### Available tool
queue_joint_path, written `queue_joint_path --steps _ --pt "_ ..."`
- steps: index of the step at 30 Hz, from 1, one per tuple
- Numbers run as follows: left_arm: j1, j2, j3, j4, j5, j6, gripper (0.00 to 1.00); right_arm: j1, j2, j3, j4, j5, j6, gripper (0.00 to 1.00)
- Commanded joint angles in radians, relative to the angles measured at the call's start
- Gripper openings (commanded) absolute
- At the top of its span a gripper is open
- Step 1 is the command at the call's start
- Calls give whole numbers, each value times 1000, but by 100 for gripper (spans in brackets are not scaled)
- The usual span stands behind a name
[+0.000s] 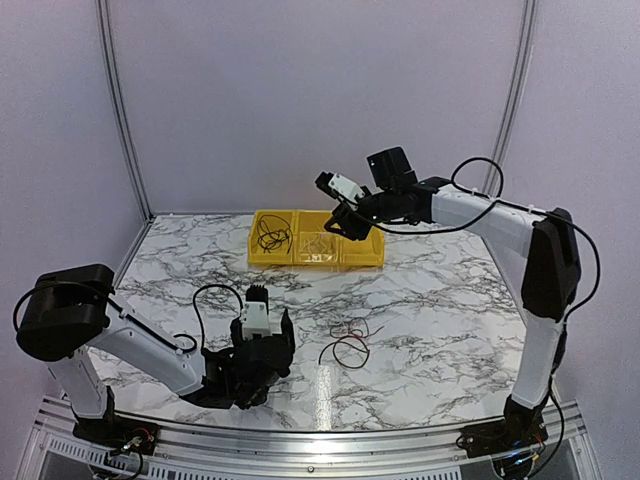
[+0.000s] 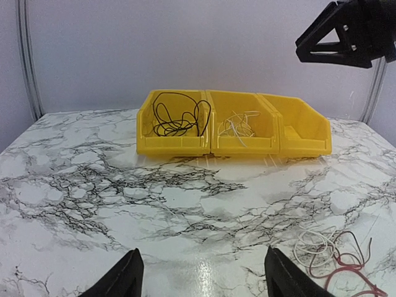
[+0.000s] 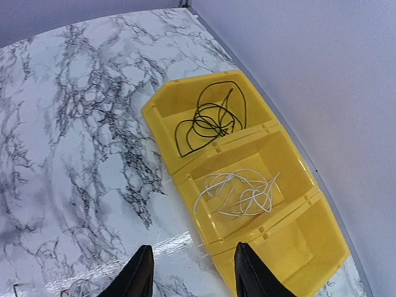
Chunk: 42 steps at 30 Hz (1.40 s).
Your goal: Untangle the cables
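Observation:
A small tangle of cables [image 1: 350,342], red, dark and pale, lies on the marble table [image 1: 440,320] right of centre. It also shows at the lower right of the left wrist view [image 2: 331,252]. My left gripper [image 1: 260,335] sits low over the table to the left of the tangle, open and empty [image 2: 207,275]. My right gripper [image 1: 338,222] hangs above the yellow bins [image 1: 360,257], open and empty [image 3: 195,272]. Black cables [image 3: 207,120] lie in the left bin, white cables [image 3: 238,193] in the middle bin. The right bin [image 3: 297,244] holds nothing.
The row of yellow bins [image 2: 303,143] stands at the back of the table near the wall. The right gripper [image 2: 346,34] shows high at the top right of the left wrist view. A thick black arm cable [image 1: 205,295] loops over the table by the left arm.

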Motion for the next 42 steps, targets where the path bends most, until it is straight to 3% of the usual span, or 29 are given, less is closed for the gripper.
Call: queue_joint_path --steps 1,7,10,14,21,35,42 --pt "-2 -15 3 46 77 73 71 4 -87 -100 -77 -194 -62 43" --pt "34 -34 2 73 346 153 71 6 -172 -283 -127 -310 -103 40" --pt "107 -57 -18 55 461 93 71 7 -181 -363 -125 -334 -101 40" --pt "232 -63 -37 55 686 51 64 28 -168 -407 -150 -347 -117 38" --pt "252 -3 -10 74 715 69 61 61 -109 -387 -135 -288 -87 38" --pt "256 -11 -58 109 664 16 83 90 44 -259 -182 -233 -59 36" --pt "259 -17 -68 109 648 -4 83 90 77 -228 -197 -203 -50 29"
